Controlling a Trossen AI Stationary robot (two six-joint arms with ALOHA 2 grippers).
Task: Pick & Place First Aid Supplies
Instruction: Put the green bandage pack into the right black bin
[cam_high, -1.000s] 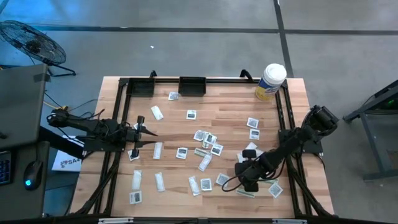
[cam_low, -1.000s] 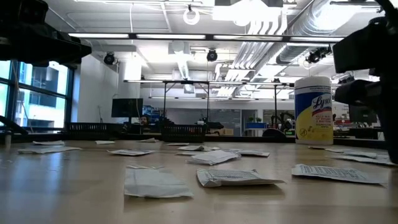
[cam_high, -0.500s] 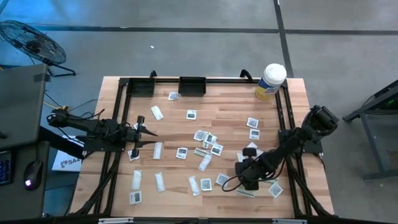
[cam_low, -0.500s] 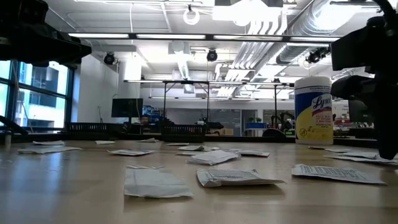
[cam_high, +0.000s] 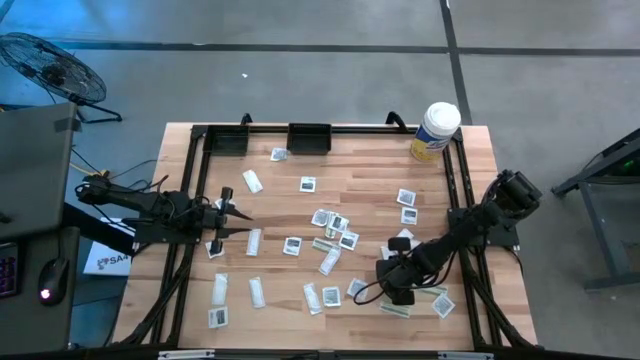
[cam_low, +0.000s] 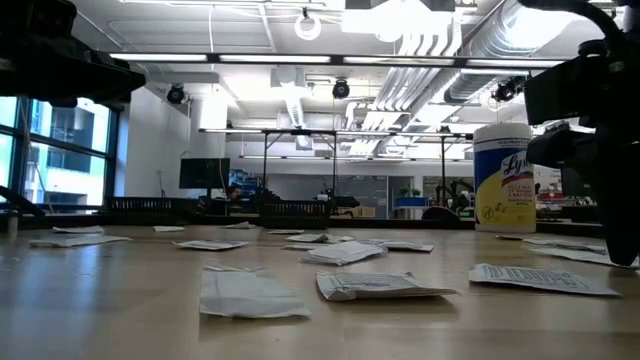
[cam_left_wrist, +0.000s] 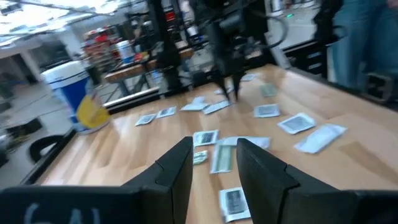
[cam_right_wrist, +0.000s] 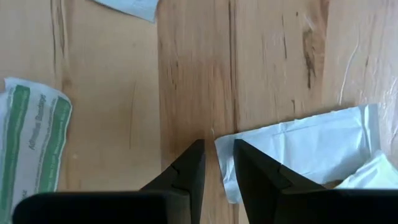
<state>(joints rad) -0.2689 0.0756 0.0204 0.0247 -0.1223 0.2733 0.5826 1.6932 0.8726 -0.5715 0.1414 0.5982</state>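
**Dozens of packets loose, my right hand down among them**

Dozens of first aid supplies (cam_high: 330, 262) lie scattered over the wooden table (cam_high: 370, 165), mostly across its middle and near side. A large white tub (cam_high: 434, 131) stands at the far right corner, apart from the work.

My left hand (cam_high: 232, 211) waits above the left side of the table, its fingers a narrow gap apart and holding nothing.

My right hand (cam_right_wrist: 216, 160) is low over the near right part of the table, fingers slightly apart and empty. Its tips straddle the corner of a white packet (cam_right_wrist: 305, 146), and a green-printed packet (cam_right_wrist: 31, 140) lies to one side.

My worry: these packets are flat and thin. Closing on so little of the edge, I could slide the packet away or crumple it, and the wrapper lying against it might lift too.
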